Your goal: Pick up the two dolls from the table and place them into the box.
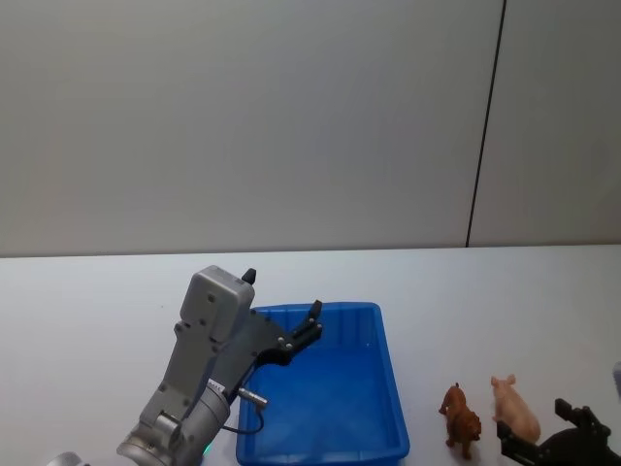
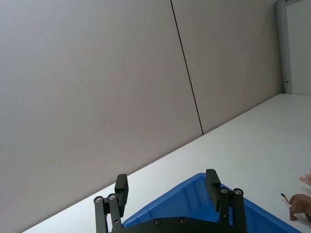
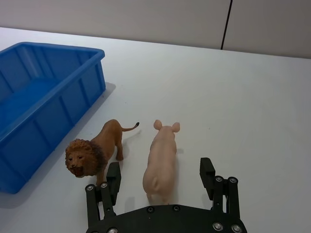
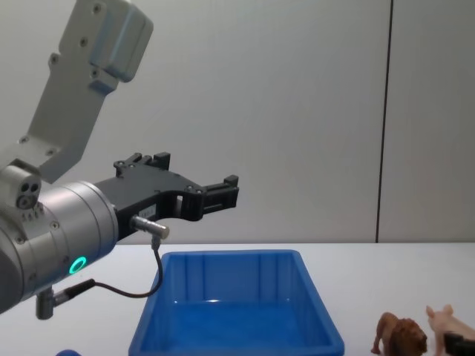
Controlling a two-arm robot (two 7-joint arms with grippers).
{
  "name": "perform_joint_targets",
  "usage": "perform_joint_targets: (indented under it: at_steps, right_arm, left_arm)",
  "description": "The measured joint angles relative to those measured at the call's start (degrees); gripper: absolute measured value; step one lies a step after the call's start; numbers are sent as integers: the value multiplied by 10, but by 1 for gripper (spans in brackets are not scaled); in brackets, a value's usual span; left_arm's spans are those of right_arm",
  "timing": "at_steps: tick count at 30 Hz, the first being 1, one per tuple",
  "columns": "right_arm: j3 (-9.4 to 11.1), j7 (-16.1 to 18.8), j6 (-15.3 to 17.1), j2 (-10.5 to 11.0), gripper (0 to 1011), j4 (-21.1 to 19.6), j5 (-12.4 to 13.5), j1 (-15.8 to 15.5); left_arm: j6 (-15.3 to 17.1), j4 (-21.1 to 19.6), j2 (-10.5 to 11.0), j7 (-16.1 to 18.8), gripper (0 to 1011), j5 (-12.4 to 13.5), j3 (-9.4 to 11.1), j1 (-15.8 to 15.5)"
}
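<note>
lion [image 3: 95, 150] and pig [image 3: 162, 162] stand side by side, apart, on the white worktop [image 1: 505, 301], just right of the blue box [image 1: 330, 403], with the lion nearer the box. right gripper [image 3: 160, 169] sits low at the pig's rear, fingers spread: one finger between lion and pig, the other on the pig's far side. both fingers appear clear of the pig. left gripper [image 2: 166, 184] hangs raised above the left side of the box, fingers spread.

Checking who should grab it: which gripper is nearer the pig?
Right. The right gripper is just behind the pig, jaws open; the left gripper hangs above the box, beyond the lion.
</note>
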Motion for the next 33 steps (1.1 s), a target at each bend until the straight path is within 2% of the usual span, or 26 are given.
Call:
perform_joint_targets:
  at_steps: [6, 9, 23, 26, 30, 33]
  right_arm:
    - [-4, 3, 5, -8, 1001, 18, -4, 11]
    - [-6, 5, 9, -13, 965, 29, -6, 18]
    - [-12, 9, 14, -28, 589, 62, -12, 40]
    - [-13, 8, 10, -31, 445, 67, -14, 44]
    - [-13, 5, 1, -33, 384, 68, -18, 48]
    - [-13, 1, -8, -34, 380, 68, -24, 50]
  left_arm:
    - [0, 0, 0, 0, 1002, 0, 0, 0]
    - [0, 0, 0, 0, 1002, 0, 0, 0]
    - [0, 0, 0, 0, 1002, 0, 0, 0]
    - [0, 0, 0, 0, 1002, 0, 0, 0]
    - [0, 0, 0, 0, 1002, 0, 0, 0]
    - [0, 0, 0, 0, 1002, 0, 0, 0]
